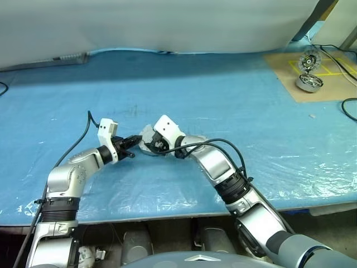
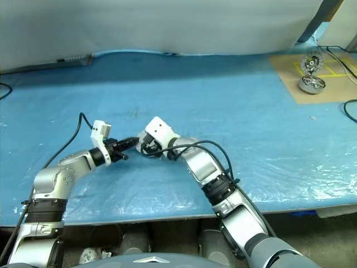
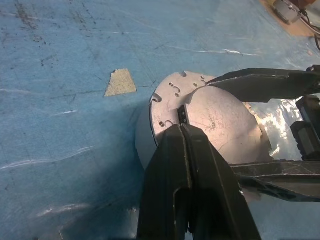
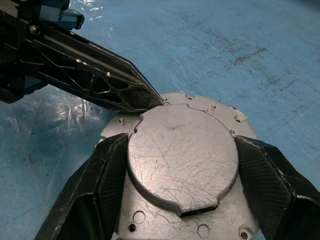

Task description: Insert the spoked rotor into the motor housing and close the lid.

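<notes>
The motor housing (image 3: 142, 142) sits mid-table on the blue sheet. The lid (image 4: 210, 107) lies flat on it, silvery, with a notched rim and a raised round plate in its middle. The housing's inside and the spoked rotor are hidden. My left gripper (image 1: 133, 153) is shut, and its tip (image 3: 182, 117) touches the raised plate's edge at a small notch. From the other side my right gripper (image 4: 180, 142) is open. Its black fingers (image 4: 107, 170) stand close on either side of the raised plate.
A cardboard mat (image 1: 279, 67) at the far right corner holds a round metal part (image 1: 308, 82) with another round piece (image 1: 308, 60) upright behind it. A tan scrap of tape (image 3: 120, 82) lies near the housing. Black cables (image 1: 348, 106) run along the table's right edge.
</notes>
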You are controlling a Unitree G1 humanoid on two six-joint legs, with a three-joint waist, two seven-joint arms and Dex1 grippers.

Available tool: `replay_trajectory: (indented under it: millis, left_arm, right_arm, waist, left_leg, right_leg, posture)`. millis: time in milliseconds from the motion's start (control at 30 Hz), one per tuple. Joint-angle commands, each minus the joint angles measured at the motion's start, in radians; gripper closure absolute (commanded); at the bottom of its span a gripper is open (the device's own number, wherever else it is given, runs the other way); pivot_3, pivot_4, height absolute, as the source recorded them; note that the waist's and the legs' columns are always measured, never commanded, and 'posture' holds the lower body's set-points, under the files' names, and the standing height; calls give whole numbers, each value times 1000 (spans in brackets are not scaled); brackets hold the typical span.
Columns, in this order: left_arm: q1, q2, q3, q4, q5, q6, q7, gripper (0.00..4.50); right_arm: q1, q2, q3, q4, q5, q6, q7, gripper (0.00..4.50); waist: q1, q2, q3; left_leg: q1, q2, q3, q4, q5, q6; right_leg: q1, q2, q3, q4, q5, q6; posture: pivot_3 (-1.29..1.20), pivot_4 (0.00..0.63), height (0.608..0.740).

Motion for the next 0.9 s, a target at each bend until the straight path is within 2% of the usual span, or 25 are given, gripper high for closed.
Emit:
replay_trajectory:
  millis: [33,233,433,633,900]
  left_arm:
    - [14,-1,-36,6,23,7,-12,4500]
    - [14,1,-43,7,40,-15,-16,4500]
    - [0,-8,-48,9,45,-27,-28,4500]
    - [-4,-13,-52,12,51,-36,-37,4500]
    - [4,-18,-47,-3,53,-35,-38,4500]
  right_arm:
    - [13,-13,0,-32,5,35,21,15]
    - [44,-44,-124,-226,108,160,45,15]
    - [87,23,-358,-379,313,421,5,15]
    - [104,119,-462,-379,403,580,-87,15]
    - [83,204,-598,-265,462,627,-202,15]
  waist:
    - [2,0,0]
    - [8,0,0]
    - [6,0,0]
    - [8,0,0]
    - [9,1,0]
  left_leg:
    - [0,0,0,-1,0,0]
    - [-4,-1,0,-5,0,0]
    - [-5,-1,0,-7,0,0]
    - [-4,-1,0,-7,0,0]
    - [-4,-1,-1,-7,0,0]
  right_leg:
    - [0,0,0,-1,0,-1]
    - [0,0,-1,-9,3,-2]
    - [0,0,-3,-12,4,-1]
    - [1,-1,-3,-12,3,-1]
    - [1,-1,-3,-12,3,-1]
  posture:
    - [0,150,740]
    - [0,150,740]
    - [0,150,740]
    - [0,150,740]
    - [0,150,740]
